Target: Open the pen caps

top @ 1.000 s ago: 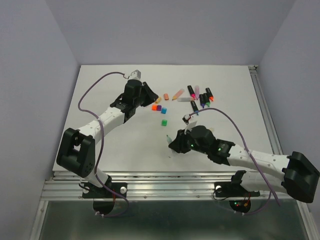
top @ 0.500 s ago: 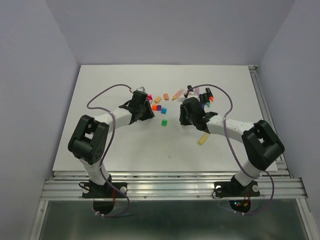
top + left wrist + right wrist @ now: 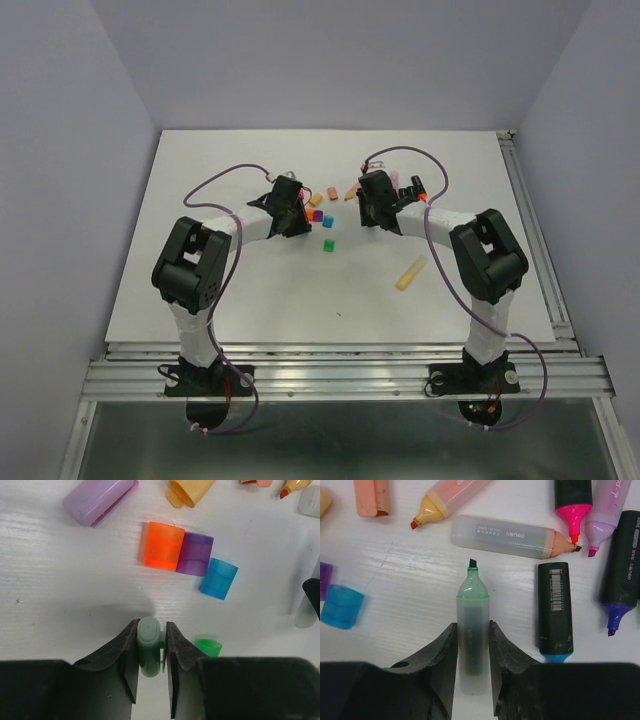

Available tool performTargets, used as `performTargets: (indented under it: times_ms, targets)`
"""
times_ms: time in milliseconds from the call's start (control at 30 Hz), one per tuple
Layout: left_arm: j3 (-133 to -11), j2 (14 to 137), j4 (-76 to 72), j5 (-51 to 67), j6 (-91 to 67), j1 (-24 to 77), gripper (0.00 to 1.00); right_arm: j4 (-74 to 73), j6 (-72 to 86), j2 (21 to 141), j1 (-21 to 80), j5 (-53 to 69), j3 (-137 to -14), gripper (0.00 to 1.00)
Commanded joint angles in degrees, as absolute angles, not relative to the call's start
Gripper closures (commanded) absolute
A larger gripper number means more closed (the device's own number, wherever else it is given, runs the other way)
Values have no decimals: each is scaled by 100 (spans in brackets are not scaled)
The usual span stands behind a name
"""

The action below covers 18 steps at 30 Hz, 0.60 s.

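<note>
**A:** What is clenched?
**B:** A rounded mint-green plastic cap [image 3: 148, 652] is clamped by the left gripper [image 3: 151, 629], near three glossy translucent caps [image 3: 195, 554] lying on the white table [image 3: 60, 590]. A frosted, chisel-tipped green pen [image 3: 472, 597] is pinched by the right gripper [image 3: 472, 629].
**A:** Overhead only?
**B:** A yellow pen [image 3: 411, 273], lying well apart.

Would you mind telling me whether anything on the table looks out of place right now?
Yes: a yellow pen lies alone toward the near right, well apart from the other pens and loose caps clustered farther back. Nothing looks spilled or damaged. The left gripper holds a mint cap, the right gripper a mint pen.
</note>
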<state>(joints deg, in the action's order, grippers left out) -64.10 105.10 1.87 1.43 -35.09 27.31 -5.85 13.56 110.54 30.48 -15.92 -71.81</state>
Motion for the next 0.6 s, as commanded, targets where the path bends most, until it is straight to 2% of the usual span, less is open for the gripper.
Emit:
performTargets:
  times_ms: [0,133,300,467,567]
  targets:
    - [-6776,10661,518,79,-3410,2760,84,-782,1134,11258,2901,-1969,-7637,90]
    - [-6978,10749,729,140,-3410,2760,80,-853,1160,11355,2830,-2004,-7717,85]
    - [-7145,10819,887,193,-3463,2760,68,-782,1187,11320,2786,-1925,-7655,81]
    - [-7277,10916,993,430,-3401,2751,62,-800,1195,11312,2769,-1934,-7682,77]
    - [-7304,10934,1028,501,-3393,2760,57,-800,1230,11180,2760,-1855,-7655,70]
